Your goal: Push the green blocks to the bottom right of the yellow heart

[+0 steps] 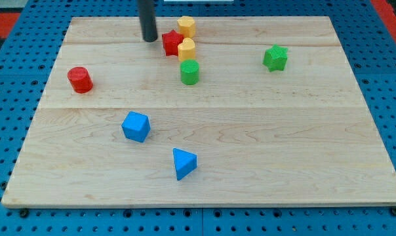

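**Blocks spread on the counter, my tip near the top cluster**

The wooden counter (250,144) fills most of the view and sits on a blue pegboard (395,98). Farthest to the view's left stands a red cylinder (80,79), alone and well apart from everything else. Lower down and a little further right is a blue cube-like block (136,126), and below and to the right of that lies a blue triangular block (183,163), the piece nearest the view's bottom.

Up near the view's top edge, the dark rod comes down with my tip (149,39) resting on the counter, just to the left of a red star-shaped block (172,43); a narrow gap seems to separate them, though I cannot tell for sure. There is no hand on this arm, only the rod, so nothing is being held.

The red star touches a small cluster on its right. A yellow block (187,26), roughly hexagonal, sits at the top of it, and another yellow block (187,48), whose shape I cannot make out clearly, sits just below. Directly under that one, touching or nearly so, is a green cylinder (189,71).

Well off toward the view's right, on its own, is a green star-shaped block (275,58), roughly level with the lower yellow block.
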Robot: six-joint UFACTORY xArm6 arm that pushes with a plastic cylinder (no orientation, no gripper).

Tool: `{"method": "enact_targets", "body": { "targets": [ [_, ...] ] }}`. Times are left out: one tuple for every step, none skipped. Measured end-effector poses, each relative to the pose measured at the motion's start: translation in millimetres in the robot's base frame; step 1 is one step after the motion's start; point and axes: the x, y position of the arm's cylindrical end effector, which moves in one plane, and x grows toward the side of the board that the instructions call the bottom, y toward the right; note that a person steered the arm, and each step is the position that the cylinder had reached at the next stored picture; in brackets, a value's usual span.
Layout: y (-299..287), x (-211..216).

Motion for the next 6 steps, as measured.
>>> {"method": "enact_targets", "body": {
  "targets": [
    [15,38],
    [52,54],
    [62,28],
    [58,47],
    [77,80],
    [111,39]
  ]
}}
